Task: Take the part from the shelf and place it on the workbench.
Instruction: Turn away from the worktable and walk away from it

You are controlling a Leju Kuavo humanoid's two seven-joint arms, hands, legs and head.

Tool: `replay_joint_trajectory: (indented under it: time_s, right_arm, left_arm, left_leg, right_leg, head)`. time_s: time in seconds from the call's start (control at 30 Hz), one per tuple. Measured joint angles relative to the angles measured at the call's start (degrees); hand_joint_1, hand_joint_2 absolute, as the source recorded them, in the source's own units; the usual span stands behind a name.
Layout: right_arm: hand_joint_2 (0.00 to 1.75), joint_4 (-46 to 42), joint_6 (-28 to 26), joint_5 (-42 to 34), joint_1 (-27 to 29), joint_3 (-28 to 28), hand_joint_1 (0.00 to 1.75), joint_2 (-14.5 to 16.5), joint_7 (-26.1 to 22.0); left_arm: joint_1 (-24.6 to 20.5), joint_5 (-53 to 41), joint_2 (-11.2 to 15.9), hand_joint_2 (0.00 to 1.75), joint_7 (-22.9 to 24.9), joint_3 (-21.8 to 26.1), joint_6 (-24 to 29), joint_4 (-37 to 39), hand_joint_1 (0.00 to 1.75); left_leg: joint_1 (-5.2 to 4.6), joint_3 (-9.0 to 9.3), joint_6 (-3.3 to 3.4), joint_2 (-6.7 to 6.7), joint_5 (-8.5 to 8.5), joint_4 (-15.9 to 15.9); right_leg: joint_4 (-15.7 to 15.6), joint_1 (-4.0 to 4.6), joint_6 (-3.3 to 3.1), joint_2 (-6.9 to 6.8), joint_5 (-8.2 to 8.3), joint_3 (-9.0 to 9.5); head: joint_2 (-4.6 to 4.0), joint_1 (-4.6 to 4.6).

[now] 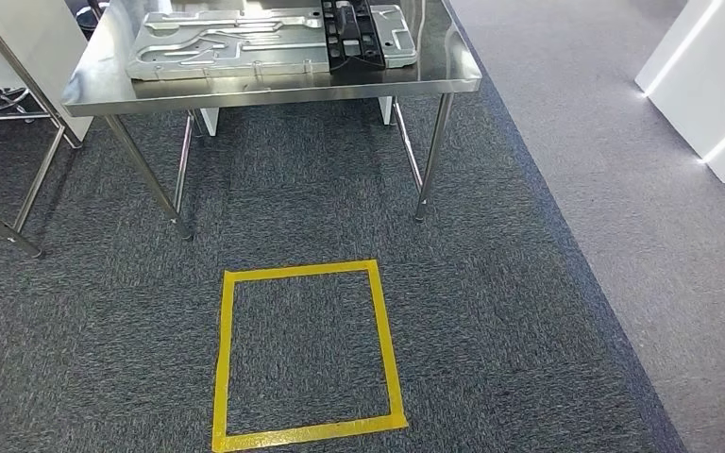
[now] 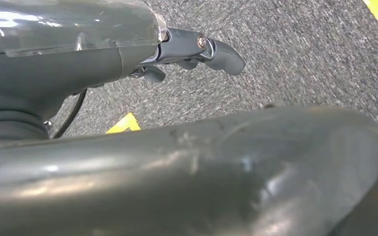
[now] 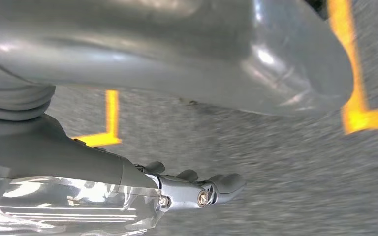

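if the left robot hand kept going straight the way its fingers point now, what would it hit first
Probably the grey carpet. In the left wrist view the left robot hand hangs empty, its fingers reaching out over bare floor with nothing between. Depth is unclear, so how soon it would touch can't be told.

1. Setting: an indoor robotics test or demonstration area with a workshop character.
2. Work surface: a stainless-steel workbench (image 1: 274,90) on tubular legs carries a stamped sheet-metal panel (image 1: 245,42) and a black plastic part (image 1: 351,33).
3. Floor: dark grey carpet (image 1: 491,311) bears a yellow tape rectangle (image 1: 307,354) marking a position.
4. Surroundings: white panels with lit strips (image 1: 708,75) stand to one side.
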Motion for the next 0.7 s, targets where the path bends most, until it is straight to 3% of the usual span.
replay_joint_trajectory:
  time_s: [0.03,0.1,0.17,0.27,0.33,0.43,0.47,0.5,0.53,0.63,0.7]
  right_arm:
    - [0.00,0.0,-0.6,-0.3,0.1,-0.4,0.00,0.0,1.1]
    - [0.00,0.1,-1.5,-0.6,0.2,-1.1,0.00,-0.2,3.1]
    - [0.00,0.2,-1.9,-0.7,0.2,-1.7,0.00,-0.5,5.9]
    - [0.00,0.2,-1.7,-0.8,0.2,-2.8,0.00,-1.4,9.7]
    - [0.00,0.3,-1.9,-1.1,0.3,-3.3,0.00,-1.8,11.2]
    - [0.00,0.3,-2.4,-1.3,0.3,-4.0,0.00,-2.4,12.5]
    - [0.00,0.3,-2.6,-1.4,0.3,-4.1,0.00,-2.5,12.8]
    - [0.00,0.3,-2.6,-1.4,0.4,-4.3,0.00,-2.6,12.9]
    - [0.00,0.3,-2.7,-1.4,0.4,-4.5,0.00,-2.6,13.0]
    - [0.00,0.3,-2.7,-1.5,0.3,-5.0,0.00,-2.6,12.7]
    - [0.00,0.3,-2.7,-1.5,0.3,-5.3,0.00,-2.6,12.5]
  left_arm:
    - [0.0,-0.1,0.0,0.00,0.0,0.1,0.0,0.0,0.00]
    - [-0.1,-0.3,0.0,0.00,0.1,0.3,0.0,0.0,0.00]
    - [-0.1,-0.5,-0.1,0.00,0.3,0.4,0.0,0.0,0.00]
    - [-0.2,-0.7,-0.2,0.00,0.7,0.6,0.1,0.0,0.00]
    - [-0.2,-0.8,-0.2,0.00,0.8,0.7,0.1,0.0,0.00]
    - [-0.1,-1.0,-0.2,0.00,0.8,0.8,0.1,0.0,0.00]
    - [-0.1,-1.1,-0.2,0.00,0.8,0.8,0.1,0.0,0.00]
    - [-0.1,-1.2,-0.2,0.00,0.8,0.8,0.1,0.0,0.00]
    - [-0.1,-1.2,-0.2,0.00,0.7,0.9,0.1,0.0,0.00]
    - [-0.1,-1.5,-0.2,0.00,0.7,0.9,0.1,0.0,0.00]
    - [-0.2,-1.5,-0.3,0.00,0.7,0.9,0.1,0.0,0.00]
  left_leg:
    - [0.01,0.08,-0.07,0.12,-0.05,0.0]
    - [-0.07,0.36,-0.41,0.33,-0.27,0.1]
    - [-0.31,0.52,-1.01,0.58,-0.60,0.3]
    - [-0.41,0.61,-1.88,1.00,-0.88,0.4]
    - [-0.25,-0.08,-2.45,0.63,-2.39,2.3]
    - [0.02,-4.78,-2.97,-0.18,-8.03,12.7]
    - [0.07,-6.28,-3.06,-0.25,-9.04,15.8]
    - [0.09,-6.95,-3.10,-0.27,-8.91,17.1]
    - [0.10,-6.53,-3.07,-0.29,-7.60,16.1]
    - [0.10,-1.61,-2.56,-0.97,-1.94,5.0]
    - [-0.06,-0.19,-2.06,-1.52,-1.05,1.4]
  right_leg:
    - [-1.6,-0.09,0.03,-0.16,1.42,0.77]
    - [-9.6,-0.16,-0.15,-1.00,5.32,4.80]
    - [-15.6,0.05,-0.61,-1.62,7.21,7.71]
    - [-16.6,0.24,-1.43,-1.21,7.34,7.98]
    - [-16.9,0.02,-2.19,-0.96,7.58,8.07]
    - [-17.1,0.05,-2.86,-0.56,7.74,7.96]
    - [-17.0,0.11,-2.88,-0.34,7.74,7.91]
    - [-17.0,0.14,-2.87,-0.07,7.73,7.90]
    - [-16.9,0.15,-2.83,0.22,7.70,7.94]
    - [-16.5,0.24,-2.39,1.05,7.47,8.02]
    - [-16.2,0.33,-1.75,1.40,7.39,7.85]
  head:
    - [0.00,0.01]
    - [0.00,0.02]
    - [0.00,-0.04]
    - [0.00,-0.10]
    - [0.00,-0.16]
    - [0.00,-0.34]
    - [0.00,-0.34]
    - [0.00,-0.34]
    - [0.00,-0.34]
    - [0.00,-0.33]
    - [0.00,-0.28]
